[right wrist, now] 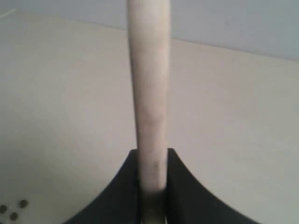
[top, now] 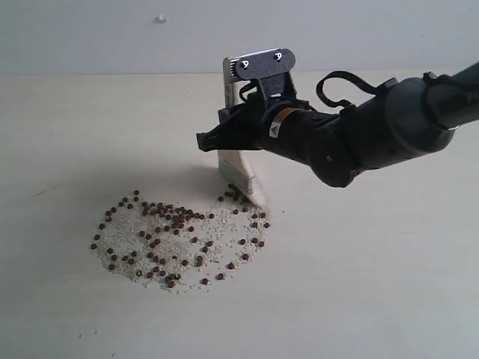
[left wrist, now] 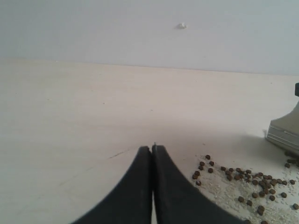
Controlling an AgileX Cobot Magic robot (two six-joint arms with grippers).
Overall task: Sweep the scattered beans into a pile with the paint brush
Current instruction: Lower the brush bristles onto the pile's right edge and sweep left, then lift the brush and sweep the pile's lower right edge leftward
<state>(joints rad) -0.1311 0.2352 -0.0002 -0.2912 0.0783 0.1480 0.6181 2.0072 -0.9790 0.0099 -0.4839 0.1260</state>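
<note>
The beans (top: 176, 243) lie spread in a wide flat patch with whitish grains on the pale table; no heaped pile is in view. My right gripper (top: 232, 127) is shut on the pale wooden handle of the paint brush (top: 241, 173), which stands nearly upright. Its bristles touch the table at the patch's far right edge, among a few beans. In the right wrist view the handle (right wrist: 148, 84) runs up between the jaws of the right gripper (right wrist: 152, 154). My left gripper (left wrist: 153, 148) is shut on nothing, high over the table to the left of the beans (left wrist: 243, 179). The brush shows at the left wrist view's edge.
A grey wall (top: 90, 37) rises behind the table, with a small white speck (top: 160, 19) on it. Bare table surface (top: 374, 284) surrounds the bean patch. The right arm's dark body (top: 374, 134) reaches in from the right.
</note>
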